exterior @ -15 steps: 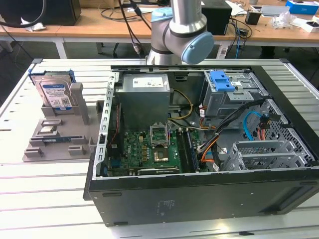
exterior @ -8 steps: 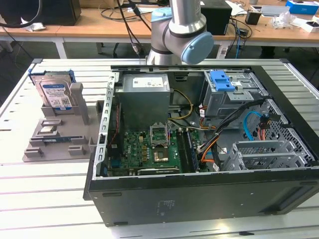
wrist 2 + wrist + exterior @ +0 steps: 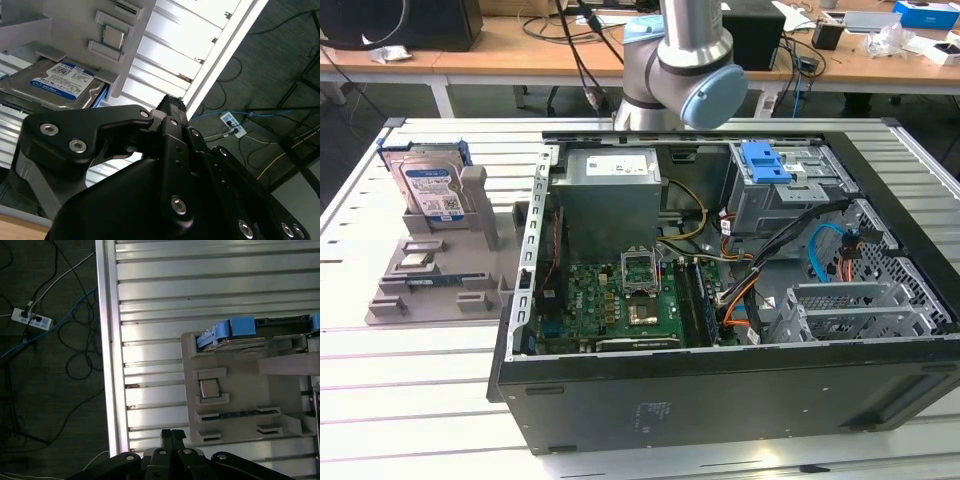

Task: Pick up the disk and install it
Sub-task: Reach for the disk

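re disk point(image 3: 432, 186) in holder point(image 3: 420, 288) | probably stiff, heavyish, knock-sensitive | best grabbed by blue edges | clenched empty tool point(image 3: 172, 434)

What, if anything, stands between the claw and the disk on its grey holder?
Nothing visible does. In the first wrist view the shut claw is over the slatted table, beside the grey holder. The disk leans at the holder's other end, and only the holder's low slots lie between them. Its labelled face is uncovered.
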